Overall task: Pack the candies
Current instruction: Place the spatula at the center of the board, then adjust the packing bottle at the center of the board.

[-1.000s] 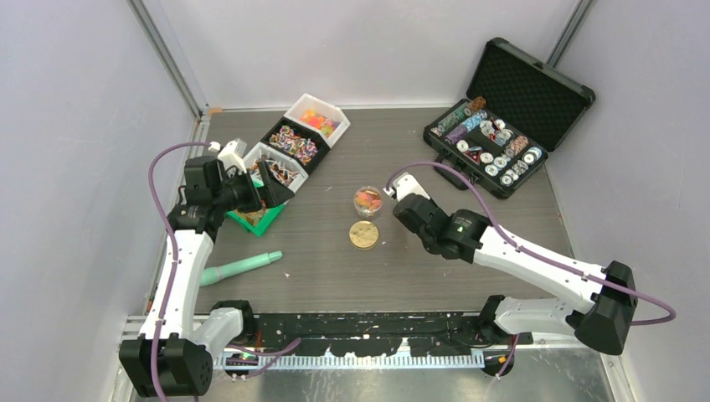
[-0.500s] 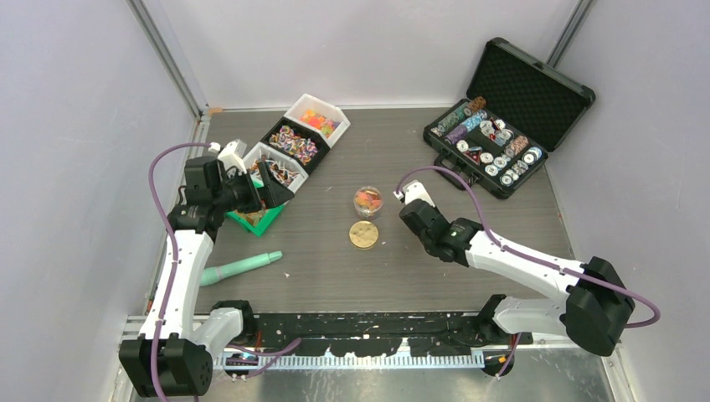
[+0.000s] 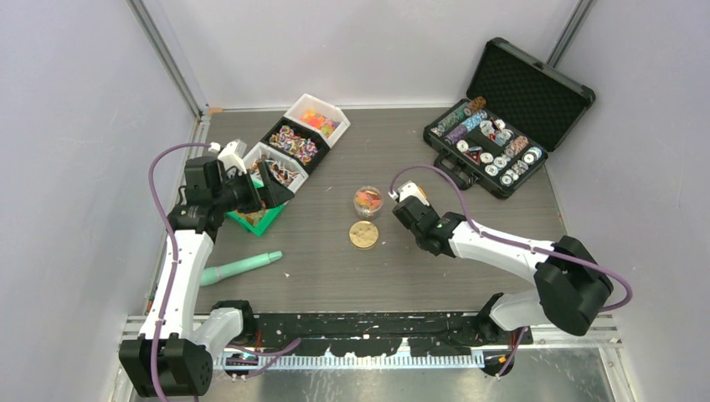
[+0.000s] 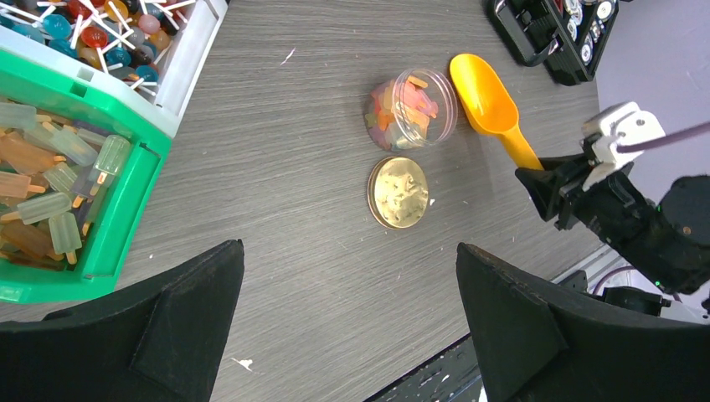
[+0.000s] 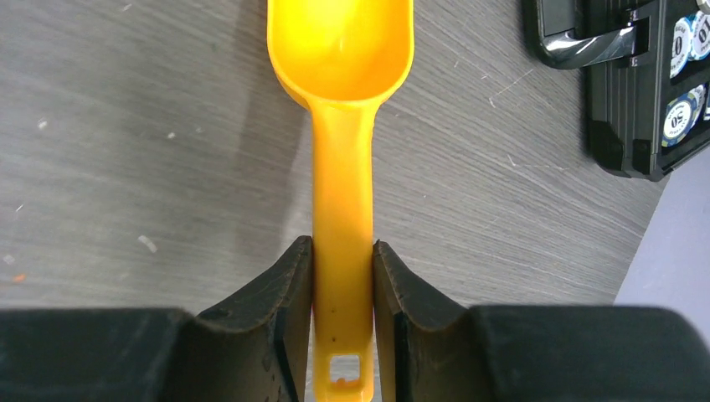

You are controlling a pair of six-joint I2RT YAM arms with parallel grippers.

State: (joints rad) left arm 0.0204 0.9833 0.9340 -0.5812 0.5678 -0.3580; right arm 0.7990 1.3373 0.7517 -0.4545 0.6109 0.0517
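The right arm stretches low across the table (image 3: 326, 276), its elbow out by the right edge and its forearm reaching left toward the middle; the right gripper (image 5: 342, 251) is narrowed onto the handle of the orange scoop (image 5: 339, 50), with both fingers (image 5: 289, 301) pressed to the handle's sides near its holed end; the scoop's bowl is empty and points away from the wrist, just beside the clear jar (image 4: 412, 107); some of the candies (image 4: 400, 109), orange, red and yellow, sit inside that jar, and more fill the bins (image 3: 316, 120) at the far left; a gold disc (image 4: 398, 193) lies flat near the jar; the left arm rises along the left edge and bends at the wrist toward the green bin (image 4: 126, 218); the left gripper (image 4: 350, 251) is spread fully wide, holding nothing.
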